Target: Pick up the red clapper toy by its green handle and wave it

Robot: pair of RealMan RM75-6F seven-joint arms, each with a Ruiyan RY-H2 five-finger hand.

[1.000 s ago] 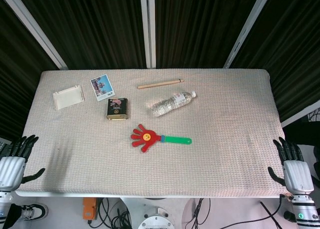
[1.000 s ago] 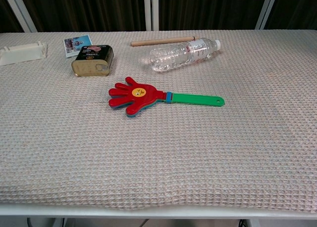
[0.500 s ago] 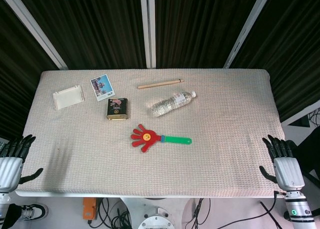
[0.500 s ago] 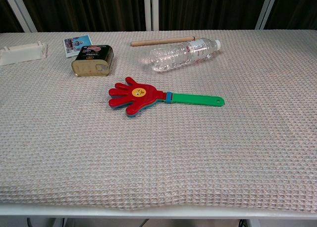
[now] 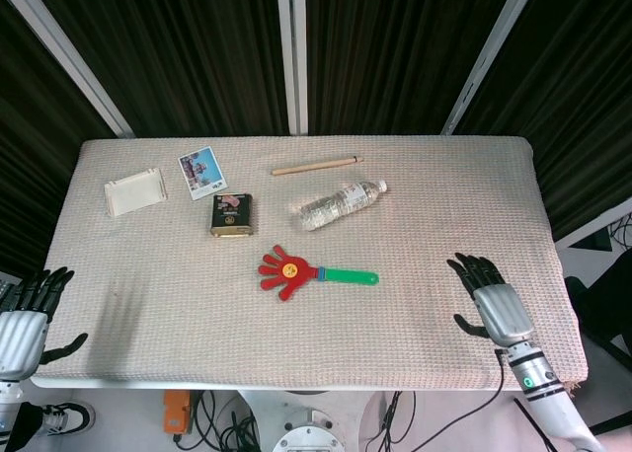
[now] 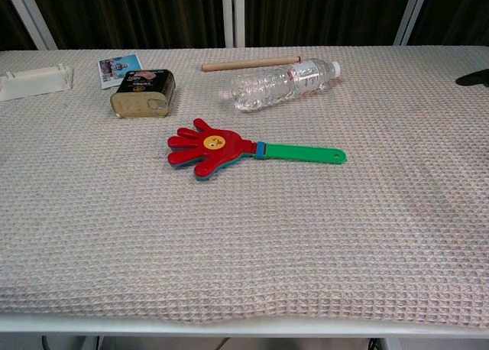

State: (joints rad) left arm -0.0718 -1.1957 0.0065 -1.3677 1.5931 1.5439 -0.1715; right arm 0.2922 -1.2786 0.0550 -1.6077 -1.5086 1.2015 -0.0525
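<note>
On bench [image 5: 444, 225] centre: red clapper toy [image 5: 316, 272] flat, green handle [image 5: 351, 275] toward right hand [image 5: 492, 304] | fingers apart, empty, still moving in for handle grasp.

Table's wearing a beige waffle-weave cloth [image 6: 252, 243], rough and matt. The clapper toy [image 6: 218, 149] is looking like smooth glossy plastic, red palm and green handle [image 6: 302, 152]. The bottle [image 6: 281, 82] is showing clear crinkly plastic, the tin [image 6: 143, 93] is gleaming like gold metal, and the stick [image 6: 250, 63] is looking like plain matt wood.
</note>
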